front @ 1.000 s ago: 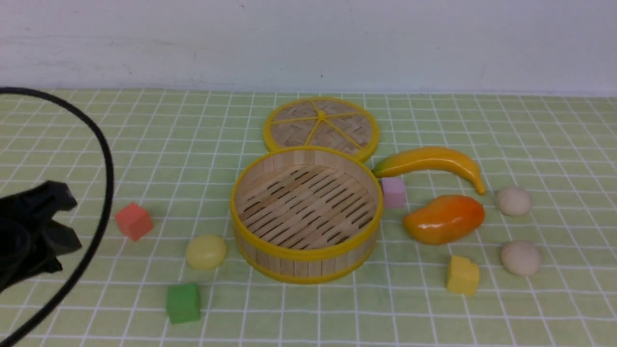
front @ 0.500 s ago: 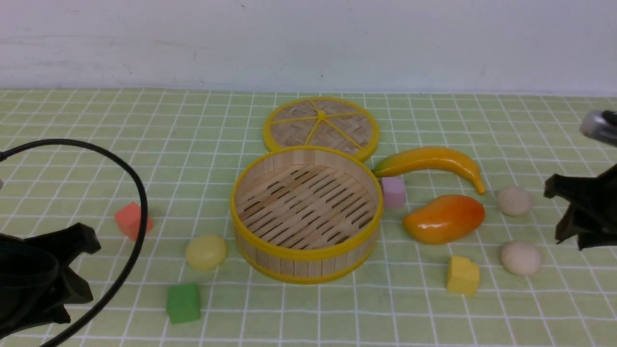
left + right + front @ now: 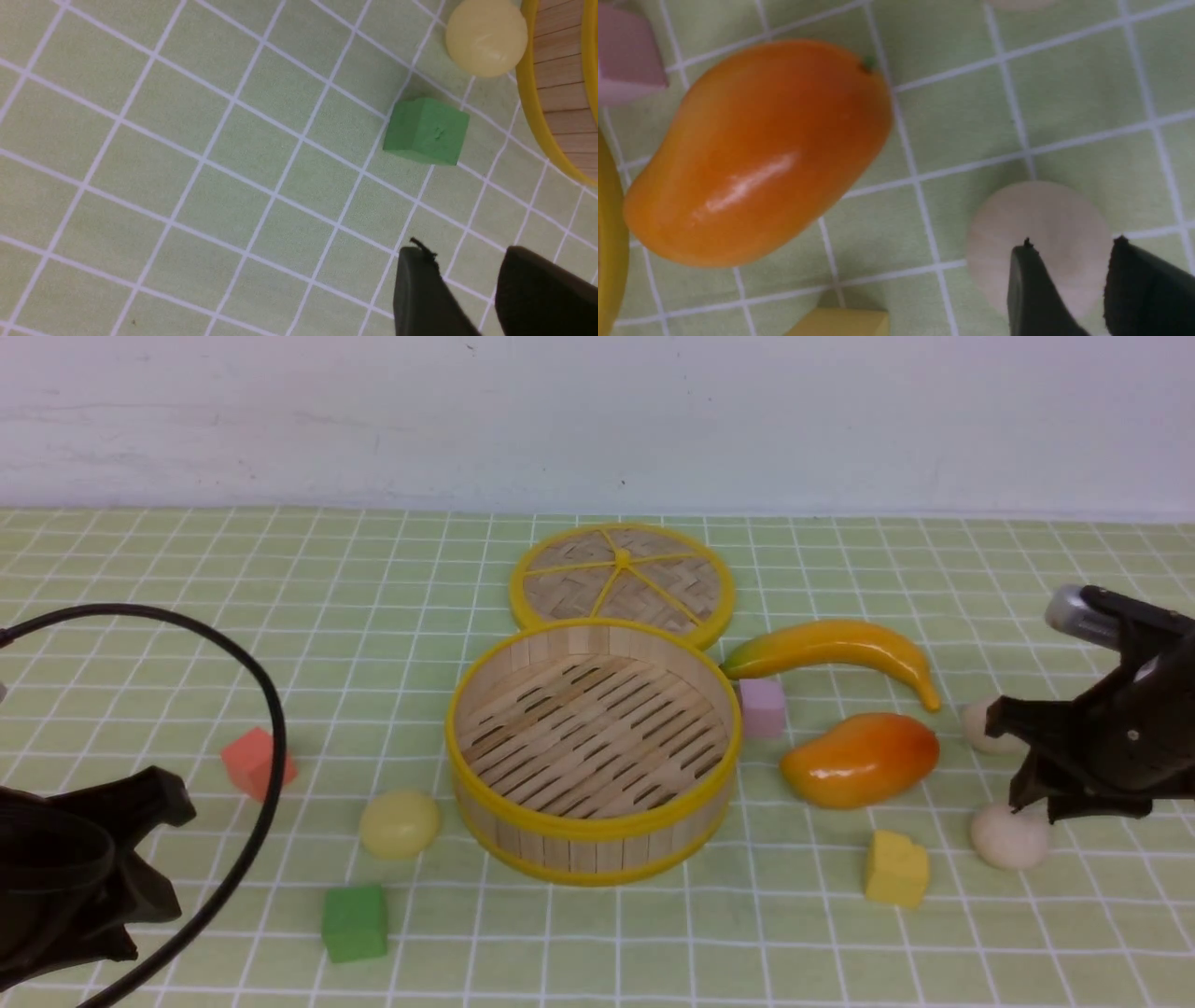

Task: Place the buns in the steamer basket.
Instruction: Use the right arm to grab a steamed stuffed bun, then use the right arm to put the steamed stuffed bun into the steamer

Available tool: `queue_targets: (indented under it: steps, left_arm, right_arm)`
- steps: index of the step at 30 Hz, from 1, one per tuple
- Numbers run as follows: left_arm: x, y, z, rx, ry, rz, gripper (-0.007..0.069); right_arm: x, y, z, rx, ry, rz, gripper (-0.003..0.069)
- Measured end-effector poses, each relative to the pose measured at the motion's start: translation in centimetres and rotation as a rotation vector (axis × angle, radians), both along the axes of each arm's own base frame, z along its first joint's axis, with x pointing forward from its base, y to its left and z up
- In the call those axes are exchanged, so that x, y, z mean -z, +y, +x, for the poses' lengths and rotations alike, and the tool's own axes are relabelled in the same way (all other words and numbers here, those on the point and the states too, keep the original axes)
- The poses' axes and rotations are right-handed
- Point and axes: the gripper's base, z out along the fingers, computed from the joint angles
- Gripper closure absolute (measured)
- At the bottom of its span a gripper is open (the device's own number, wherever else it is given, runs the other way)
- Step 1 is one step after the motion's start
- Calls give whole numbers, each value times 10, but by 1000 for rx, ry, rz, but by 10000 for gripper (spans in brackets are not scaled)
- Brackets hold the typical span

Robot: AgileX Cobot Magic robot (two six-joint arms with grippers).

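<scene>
- Front view: The right gripper (image 3: 1016, 754), fingers spread, hangs by two off-white buns (image 3: 1011, 835) at right; the left gripper (image 3: 166, 854), also spread, hovers at lower left.
- One pale yellow bun (image 3: 400, 824) sits between one steamer basket (image 3: 595, 747) and one red block (image 3: 259, 763). One lid (image 3: 623, 581), one banana (image 3: 836, 653) and one mango (image 3: 861, 761) lie nearby. Bare cloth (image 3: 653, 947) fronts the basket's rim.
- Left wrist view: Parted fingers over open cloth, one green block near.
- Right wrist view: Parted fingertips overlap one off-white bun, nothing pinched.
</scene>
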Motion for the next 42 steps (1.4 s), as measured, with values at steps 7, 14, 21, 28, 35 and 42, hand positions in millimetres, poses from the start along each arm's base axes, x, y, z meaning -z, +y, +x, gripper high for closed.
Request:
queue_targets:
  steps: [7, 14, 21, 28, 35, 42]
  left_arm:
    - [0, 0, 0, 0, 0, 0, 386]
    - [0, 0, 0, 0, -1, 0, 386]
    - [0, 0, 0, 0, -4, -1, 386]
    - [0, 0, 0, 0, -4, -1, 386]
    - [0, 0, 0, 0, -5, 3, 386]
    - [0, 0, 1, 0, -9, 3, 386]
  right_arm:
    - [1, 7, 6, -28, -14, -86, 388]
    - [16, 7, 9, -15, 31, -94, 391]
    - [21, 8, 10, -13, 46, -92, 527]
    - [21, 8, 8, -15, 69, -92, 654]
    - [-25, 15, 9, -35, -9, -21, 654]
    - [-88, 84, 30, -277, -224, 162, 654]
